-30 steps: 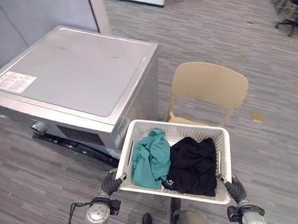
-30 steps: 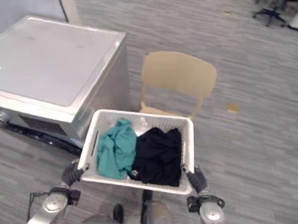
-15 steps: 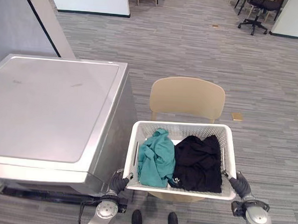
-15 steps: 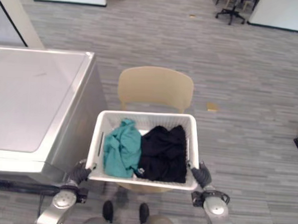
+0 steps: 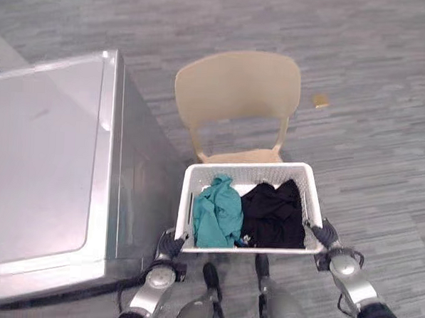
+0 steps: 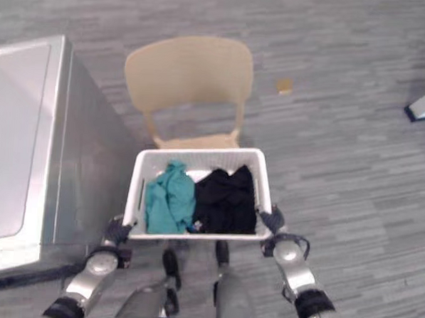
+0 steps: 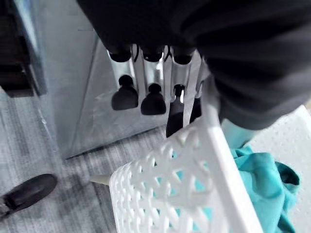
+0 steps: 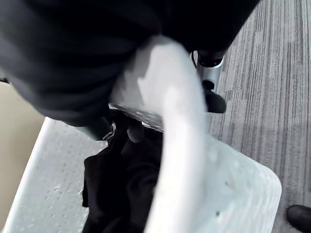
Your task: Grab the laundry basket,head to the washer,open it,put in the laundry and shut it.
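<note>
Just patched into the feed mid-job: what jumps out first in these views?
The white laundry basket, held low at centre by the left hand and right hand on its side rims, with a teal garment beside a black garment inside. Just beyond stands a tan chair; the silver washer sits to the left.

You're looking down at a grey, striped carpet floor [image 5: 389,61]. A tan chair [image 5: 238,96] stands on it — backrest upright, seat partly hidden. A small tan scrap [image 5: 320,100] lies on the carpet near the chair (what it is can't be told).
</note>
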You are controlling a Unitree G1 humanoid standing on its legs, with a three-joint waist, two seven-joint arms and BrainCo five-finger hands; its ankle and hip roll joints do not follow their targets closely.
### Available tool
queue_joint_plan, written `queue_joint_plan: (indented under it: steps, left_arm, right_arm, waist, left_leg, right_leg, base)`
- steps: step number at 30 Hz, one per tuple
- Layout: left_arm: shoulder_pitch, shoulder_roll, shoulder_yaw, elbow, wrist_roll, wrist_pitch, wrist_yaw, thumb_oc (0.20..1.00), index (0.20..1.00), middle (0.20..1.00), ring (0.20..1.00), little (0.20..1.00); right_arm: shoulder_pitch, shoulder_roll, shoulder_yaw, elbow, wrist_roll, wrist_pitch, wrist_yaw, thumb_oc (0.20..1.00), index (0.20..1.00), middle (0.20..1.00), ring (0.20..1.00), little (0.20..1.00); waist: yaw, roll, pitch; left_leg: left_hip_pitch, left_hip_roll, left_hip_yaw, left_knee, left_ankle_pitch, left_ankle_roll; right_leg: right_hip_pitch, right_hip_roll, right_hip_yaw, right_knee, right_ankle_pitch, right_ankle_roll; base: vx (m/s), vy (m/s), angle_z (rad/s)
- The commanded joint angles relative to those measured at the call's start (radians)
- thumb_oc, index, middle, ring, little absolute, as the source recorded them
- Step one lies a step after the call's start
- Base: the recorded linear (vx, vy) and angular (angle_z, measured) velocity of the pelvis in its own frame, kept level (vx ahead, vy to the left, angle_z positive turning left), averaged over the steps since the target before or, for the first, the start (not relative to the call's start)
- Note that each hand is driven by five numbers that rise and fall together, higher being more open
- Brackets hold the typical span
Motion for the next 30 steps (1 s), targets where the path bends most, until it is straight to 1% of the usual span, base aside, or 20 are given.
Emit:
queue_joint_plan:
  steps: [1,2,6,7,8,9,10,14,15,19,20,21,24,25,27,29,30]
  left_arm:
    - [-0.121,-0.02,-0.031,-0.02,-0.035,-0.12,0.037,0.2,0.2,0.2,0.2,0.2]
    - [-0.184,-0.02,-0.046,0.028,-0.03,-0.122,0.051,0.2,0.2,0.2,0.2,0.2]
    - [-0.248,-0.025,-0.068,0.072,-0.01,-0.124,0.076,0.2,0.2,0.2,0.2,0.2]
    - [-0.264,-0.028,-0.072,0.089,-0.011,-0.123,0.085,0.369,0.369,0.369,0.369,0.369]
    - [-0.289,-0.033,-0.078,0.108,-0.011,-0.125,0.098,0.683,0.683,0.683,0.683,0.683]
    - [-0.289,-0.033,-0.078,0.108,-0.011,-0.125,0.098,0.865,0.865,0.865,0.865,0.865]
    - [-0.329,-0.035,-0.084,0.135,-0.014,-0.131,0.115,1.0,1.0,1.0,1.0,1.0]
    - [-0.263,-0.01,-0.068,0.033,0.0,-0.136,0.108,1.0,1.0,1.0,1.0,1.0]
    - [-0.198,-0.001,-0.046,-0.032,-0.009,-0.14,0.097,1.0,1.0,1.0,1.0,1.0]
    - [-0.071,0.027,0.009,-0.158,-0.023,-0.15,0.059,1.0,1.0,1.0,1.0,1.0]
    - [0.007,0.057,0.052,-0.251,-0.019,-0.155,0.028,1.0,1.0,1.0,1.0,1.0]
    - [0.008,0.057,0.052,-0.252,-0.019,-0.154,0.028,1.0,1.0,1.0,1.0,1.0]
    - [0.072,0.066,0.094,-0.296,-0.037,-0.152,0.003,1.0,1.0,1.0,1.0,1.0]
    - [0.107,0.075,0.114,-0.317,-0.041,-0.146,-0.017,1.0,1.0,1.0,1.0,1.0]
    - [0.164,0.093,0.121,-0.338,-0.024,-0.135,-0.06,1.0,1.0,1.0,1.0,1.0]
    - [0.179,0.1,0.121,-0.334,-0.016,-0.132,-0.077,1.0,1.0,1.0,1.0,1.0]
    - [0.211,0.122,0.12,-0.326,0.013,-0.122,-0.12,1.0,1.0,1.0,1.0,1.0]
  right_arm:
    - [-0.095,0.049,0.082,-0.06,0.029,-0.077,-0.028,0.2,0.2,0.2,0.2,0.2]
    - [-0.148,0.048,0.094,-0.018,0.035,-0.078,-0.043,0.2,0.2,0.2,0.2,0.2]
    - [-0.197,0.063,0.117,0.029,0.047,-0.084,-0.061,0.2,0.2,0.2,0.2,0.2]
    - [-0.213,0.069,0.121,0.048,0.047,-0.085,-0.067,0.2,0.2,0.2,0.2,0.2]
    - [-0.233,0.075,0.131,0.072,0.047,-0.087,-0.075,0.388,0.388,0.388,0.388,0.388]
    - [-0.233,0.075,0.131,0.072,0.047,-0.087,-0.075,0.517,0.517,0.517,0.517,0.517]
    - [-0.27,0.083,0.144,0.107,0.041,-0.086,-0.093,1.0,1.0,1.0,1.0,1.0]
    - [-0.204,0.067,0.116,0.068,0.017,-0.085,-0.099,1.0,1.0,1.0,1.0,1.0]
    - [-0.136,0.058,0.084,0.027,0.007,-0.085,-0.101,1.0,1.0,1.0,1.0,1.0]
    - [-0.006,0.035,0.007,-0.062,-0.002,-0.091,-0.086,1.0,1.0,1.0,1.0,1.0]
    - [0.08,0.016,-0.055,-0.143,0.002,-0.105,-0.064,1.0,1.0,1.0,1.0,1.0]
    - [0.081,0.016,-0.055,-0.144,0.002,-0.105,-0.064,1.0,1.0,1.0,1.0,1.0]
    - [0.13,-0.002,-0.095,-0.188,-0.003,-0.113,-0.05,1.0,1.0,1.0,1.0,1.0]
    - [0.15,-0.014,-0.113,-0.205,-0.019,-0.11,-0.042,1.0,1.0,1.0,1.0,1.0]
    - [0.182,-0.031,-0.135,-0.224,-0.035,-0.108,-0.015,1.0,1.0,1.0,1.0,1.0]
    - [0.194,-0.035,-0.138,-0.221,-0.039,-0.107,-0.004,1.0,1.0,1.0,1.0,1.0]
    - [0.217,-0.047,-0.141,-0.218,-0.058,-0.102,0.025,1.0,1.0,1.0,1.0,1.0]
  waist:
    - [0.057,-0.05,0.011]
    - [0.06,-0.049,0.025]
    - [0.06,-0.05,0.039]
    - [0.059,-0.051,0.043]
    - [0.06,-0.054,0.049]
    - [0.06,-0.054,0.049]
    - [0.061,-0.058,0.062]
    - [0.061,-0.062,0.061]
    - [0.059,-0.063,0.053]
    - [0.06,-0.066,0.027]
    - [0.058,-0.069,0.01]
    - [0.058,-0.069,0.01]
    - [0.06,-0.07,-0.006]
    - [0.063,-0.07,-0.018]
    - [0.067,-0.068,-0.038]
    - [0.067,-0.068,-0.044]
    - [0.067,-0.067,-0.057]
  left_leg:
    - [-0.082,-0.005,-0.074,0.12,-0.118,-0.017]
    - [-0.13,-0.004,-0.083,0.143,-0.109,-0.021]
    - [-0.157,0.003,-0.098,0.154,-0.099,-0.027]
    - [-0.161,0.005,-0.1,0.155,-0.096,-0.029]
    - [-0.164,0.007,-0.102,0.153,-0.093,-0.033]
    - [-0.164,0.007,-0.102,0.153,-0.093,-0.033]
    - [-0.163,0.009,-0.106,0.15,-0.086,-0.037]
    - [-0.118,0.015,-0.11,0.128,-0.088,-0.041]
    - [-0.092,0.016,-0.11,0.122,-0.094,-0.04]
    - [-0.037,0.015,-0.111,0.113,-0.111,-0.038]
    - [-0.004,0.011,-0.112,0.11,-0.123,-0.035]
    - [-0.003,0.011,-0.112,0.11,-0.123,-0.035]
    - [0.028,0.009,-0.116,0.098,-0.126,-0.035]
    - [0.049,0.008,-0.117,0.087,-0.127,-0.033]
    - [0.081,0.004,-0.119,0.073,-0.127,-0.032]
    - [0.092,0.004,-0.119,0.065,-0.126,-0.032]
    - [0.113,0.004,-0.122,0.05,-0.125,-0.032]
  right_leg:
    - [-0.049,-0.05,-0.036,0.047,-0.072,0.052]
    - [-0.082,-0.054,-0.052,0.059,-0.072,0.047]
    - [-0.099,-0.055,-0.066,0.067,-0.076,0.044]
    - [-0.102,-0.055,-0.069,0.068,-0.076,0.044]
    - [-0.103,-0.057,-0.073,0.068,-0.077,0.045]
    - [-0.103,-0.057,-0.073,0.068,-0.077,0.045]
    - [-0.101,-0.056,-0.077,0.069,-0.077,0.045]
    - [-0.061,-0.053,-0.078,0.055,-0.083,0.044]
    - [-0.036,-0.052,-0.081,0.051,-0.086,0.044]
    - [0.021,-0.051,-0.082,0.042,-0.097,0.043]
    - [0.059,-0.047,-0.083,0.036,-0.107,0.043]
    - [0.059,-0.047,-0.083,0.036,-0.107,0.043]
    - [0.09,-0.045,-0.086,0.027,-0.113,0.044]
    - [0.113,-0.044,-0.087,0.016,-0.117,0.045]
    - [0.147,-0.044,-0.089,0.0,-0.121,0.048]
    - [0.158,-0.044,-0.091,-0.005,-0.122,0.049]
    - [0.178,-0.044,-0.092,-0.012,-0.124,0.053]
  base:
    - [-0.19,-0.109,0.18]
    - [-0.13,-0.074,0.1]
    - [-0.04,-0.052,0.19]
    - [-0.02,-0.057,0.09]
    - [-0.01,-0.043,0.02]
    - [-0.02,-0.057,0.05]
    - [0.0,-0.045,0.07]
    - [0.06,-0.022,0.1]
    - [0.1,-0.01,0.01]
    - [0.12,0.0,0.09]
    - [0.13,0.004,-0.01]
    - [0.12,0.005,-0.02]
    - [0.06,0.004,-0.01]
    - [0.08,0.006,0.02]
    - [0.08,0.02,0.04]
    - [0.04,0.013,0.03]
    - [0.05,0.013,0.04]
